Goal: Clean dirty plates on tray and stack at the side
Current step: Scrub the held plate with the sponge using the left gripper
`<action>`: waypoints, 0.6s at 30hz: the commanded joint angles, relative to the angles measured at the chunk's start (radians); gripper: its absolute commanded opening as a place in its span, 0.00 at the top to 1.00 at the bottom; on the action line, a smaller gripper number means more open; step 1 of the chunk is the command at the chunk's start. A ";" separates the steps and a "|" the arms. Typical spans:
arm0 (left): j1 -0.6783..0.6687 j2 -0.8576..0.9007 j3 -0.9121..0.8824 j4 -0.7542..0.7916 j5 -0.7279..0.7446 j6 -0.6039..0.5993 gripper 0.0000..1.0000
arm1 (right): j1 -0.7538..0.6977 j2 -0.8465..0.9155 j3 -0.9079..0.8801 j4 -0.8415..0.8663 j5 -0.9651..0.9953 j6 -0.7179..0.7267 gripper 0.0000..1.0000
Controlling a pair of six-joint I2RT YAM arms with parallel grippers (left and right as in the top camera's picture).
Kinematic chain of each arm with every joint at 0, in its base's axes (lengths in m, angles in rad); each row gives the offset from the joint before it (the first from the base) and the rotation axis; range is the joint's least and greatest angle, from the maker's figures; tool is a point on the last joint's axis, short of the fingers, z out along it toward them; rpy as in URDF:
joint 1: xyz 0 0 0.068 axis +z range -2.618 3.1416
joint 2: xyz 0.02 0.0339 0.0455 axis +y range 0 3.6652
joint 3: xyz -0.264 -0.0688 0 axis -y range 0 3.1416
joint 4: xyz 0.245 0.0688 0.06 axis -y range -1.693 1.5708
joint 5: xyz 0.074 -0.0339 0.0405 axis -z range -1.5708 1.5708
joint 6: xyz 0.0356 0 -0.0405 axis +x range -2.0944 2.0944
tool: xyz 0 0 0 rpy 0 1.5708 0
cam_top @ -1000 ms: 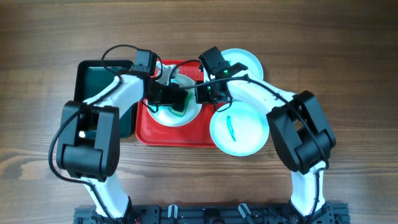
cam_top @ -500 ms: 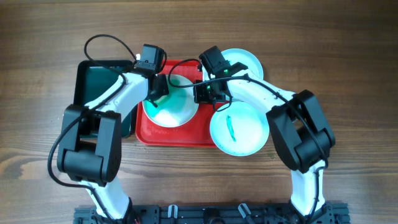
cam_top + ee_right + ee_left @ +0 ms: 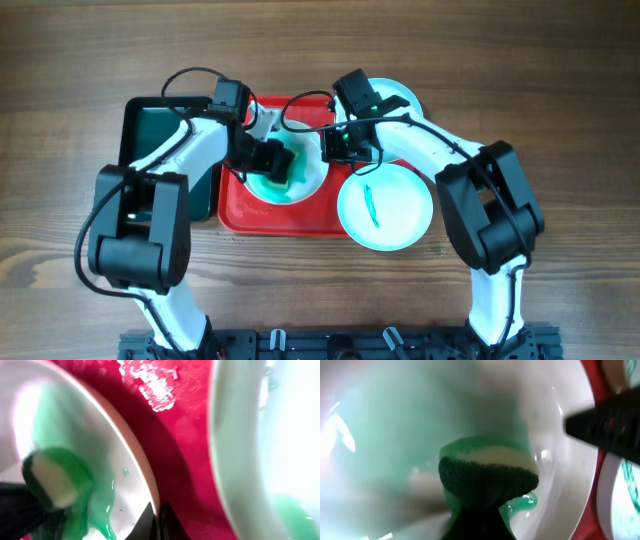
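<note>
A white plate (image 3: pixel 300 180) smeared with green lies on the red tray (image 3: pixel 290 218). My left gripper (image 3: pixel 274 160) is shut on a green sponge (image 3: pixel 487 476) that presses into the smear. My right gripper (image 3: pixel 332 148) is shut on the white plate's right rim (image 3: pixel 156 505). A turquoise plate with a green streak (image 3: pixel 385 207) lies at the tray's right edge, and another turquoise plate (image 3: pixel 400 98) lies behind the right arm, partly hidden.
A smaller black tray (image 3: pixel 150 130) with a dark green floor sits left of the red tray. Wooden table surrounds everything. Both arms reach in over the red tray.
My left gripper has swept the sponge from the plate's back left to its middle, spreading green. My right gripper has shifted slightly right, still on the rim.
</note>
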 commanded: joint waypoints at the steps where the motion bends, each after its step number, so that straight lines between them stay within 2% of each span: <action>1: -0.015 0.035 -0.017 0.117 -0.148 -0.155 0.96 | 0.002 0.023 0.001 0.002 0.000 0.014 0.96; 3: -0.015 0.035 -0.015 0.178 -0.327 -0.261 0.96 | 0.002 0.023 0.001 0.002 0.000 0.014 0.96; 6: -0.015 0.019 0.042 0.140 -0.599 -0.435 0.96 | 0.003 0.023 0.001 0.002 0.000 0.014 0.96; 10: -0.015 -0.009 0.085 0.052 -0.645 -0.446 0.96 | 0.002 0.023 0.001 0.002 0.004 0.014 0.96; 14: -0.017 -0.010 0.085 -0.087 -0.407 -0.262 0.96 | 0.002 0.023 0.001 0.002 0.004 0.014 0.96; 18: -0.017 -0.011 0.085 -0.214 -0.068 -0.039 0.96 | 0.002 0.023 0.001 0.002 0.004 0.014 0.96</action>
